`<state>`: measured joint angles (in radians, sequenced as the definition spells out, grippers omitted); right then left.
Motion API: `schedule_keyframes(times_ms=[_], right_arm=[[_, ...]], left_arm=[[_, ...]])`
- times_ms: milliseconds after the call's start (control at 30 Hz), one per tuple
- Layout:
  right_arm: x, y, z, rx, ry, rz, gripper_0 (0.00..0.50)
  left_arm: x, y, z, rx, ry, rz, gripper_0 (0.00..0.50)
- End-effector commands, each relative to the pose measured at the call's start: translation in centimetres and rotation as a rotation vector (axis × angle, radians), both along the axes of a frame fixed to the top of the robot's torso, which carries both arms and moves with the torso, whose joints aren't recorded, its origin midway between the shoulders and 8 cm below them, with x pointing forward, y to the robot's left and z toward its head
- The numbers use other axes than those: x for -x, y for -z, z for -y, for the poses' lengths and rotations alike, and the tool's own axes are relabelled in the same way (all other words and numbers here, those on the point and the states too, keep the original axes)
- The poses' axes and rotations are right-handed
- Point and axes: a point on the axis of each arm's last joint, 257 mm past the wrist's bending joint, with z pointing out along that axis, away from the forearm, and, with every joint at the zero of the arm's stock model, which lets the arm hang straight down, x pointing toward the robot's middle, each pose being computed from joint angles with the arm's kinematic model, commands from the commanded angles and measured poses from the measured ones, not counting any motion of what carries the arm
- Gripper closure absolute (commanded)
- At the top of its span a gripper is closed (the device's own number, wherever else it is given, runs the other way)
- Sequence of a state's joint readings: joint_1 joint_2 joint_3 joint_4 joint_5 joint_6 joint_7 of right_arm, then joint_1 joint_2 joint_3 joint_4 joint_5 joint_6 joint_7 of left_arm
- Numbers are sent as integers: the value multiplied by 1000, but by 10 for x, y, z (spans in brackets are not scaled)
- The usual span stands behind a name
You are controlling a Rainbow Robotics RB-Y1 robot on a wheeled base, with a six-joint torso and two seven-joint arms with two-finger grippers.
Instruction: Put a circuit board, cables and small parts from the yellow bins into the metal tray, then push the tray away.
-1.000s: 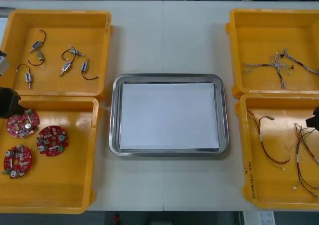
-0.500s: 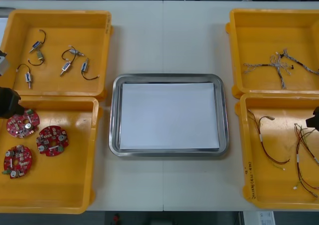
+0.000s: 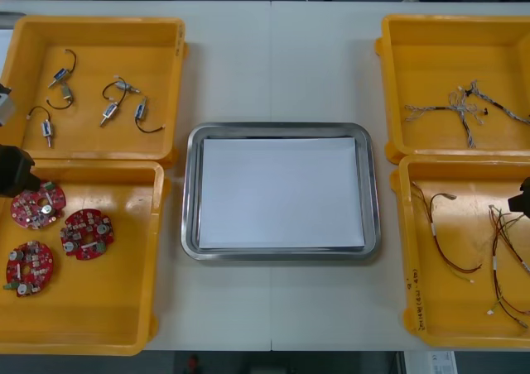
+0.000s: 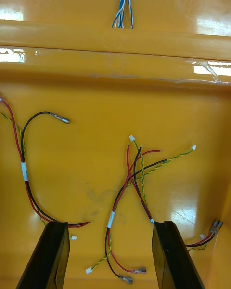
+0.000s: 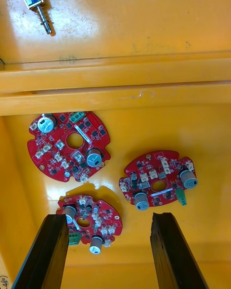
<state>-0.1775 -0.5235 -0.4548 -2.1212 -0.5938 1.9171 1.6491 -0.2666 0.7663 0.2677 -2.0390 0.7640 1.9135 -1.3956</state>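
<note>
**Desk:** What have you got, biggest first?

**Me:** The light table [image 3: 273,59], with the metal tray [image 3: 280,130] at its middle, white inside. The yellow bins flank it, two per side – I'll call them the near left bin [image 3: 108,308], far left bin [image 3: 99,26], near right bin [image 3: 447,308] and far right bin [image 3: 447,26].

**Desk:** And the claws?

**Me:** My left gripper [image 5: 109,219] hangs over the near left bin, fingers spread wide, nothing between them. My right gripper [image 4: 109,224] is over the near right bin, likewise wide apart and holding nothing.

**Desk:** The contents?

**Me:** Three circuit boards [image 3: 87,233] lie flat in the near left bin, close together below the left fingers. Red and yellow cables [image 4: 130,183] sprawl in the near right bin. The blue and white cables [image 3: 460,107] sit in the far right bin – one tangle, I think, though I can't be sure. The small metal parts [image 3: 108,109] are scattered in the far left bin.
</note>
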Motion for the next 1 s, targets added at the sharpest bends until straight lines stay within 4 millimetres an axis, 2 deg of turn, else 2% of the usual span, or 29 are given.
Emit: schedule_keyframes(times_ms=[33, 1000], right_arm=[[5, -5, 11, 23, 30, -3, 0], [5, -5, 11, 23, 30, -3, 0]], left_arm=[[4, -13, -11, -22, -38, 21, 0], [4, -13, -11, -22, -38, 21, 0]])
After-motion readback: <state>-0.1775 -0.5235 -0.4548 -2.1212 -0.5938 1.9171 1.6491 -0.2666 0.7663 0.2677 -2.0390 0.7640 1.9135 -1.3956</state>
